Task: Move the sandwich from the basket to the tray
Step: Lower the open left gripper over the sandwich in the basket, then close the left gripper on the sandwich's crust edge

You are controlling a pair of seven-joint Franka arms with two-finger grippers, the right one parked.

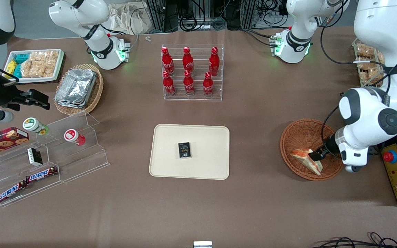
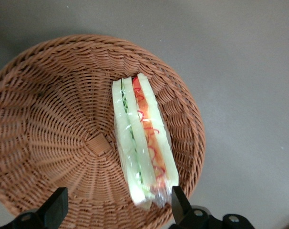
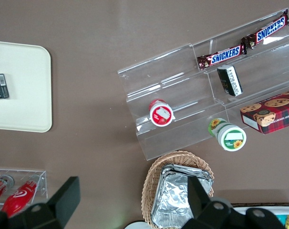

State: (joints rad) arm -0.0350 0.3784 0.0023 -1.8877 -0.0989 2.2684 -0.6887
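Note:
The sandwich point(image 1: 306, 159) point(image 2: 143, 140), a wrapped wedge of white bread with red and green filling, lies in the round orange-brown basket point(image 1: 293, 136) point(image 2: 54, 114) at the working arm's end of the table. My gripper point(image 1: 317, 155) point(image 2: 118, 208) hangs open over the basket, its jaws wide apart. I cannot tell if the fingertip that appears nearest the wrap touches it. The other fingertip stands well clear. The cream tray point(image 1: 207, 141) lies mid-table.
A small black box point(image 1: 184, 150) sits on the tray. A clear rack of red bottles point(image 1: 191, 72) stands farther from the front camera. Toward the parked arm's end are a clear stepped shelf with snacks point(image 1: 47, 162) and an oval basket of foil trays point(image 1: 78, 88).

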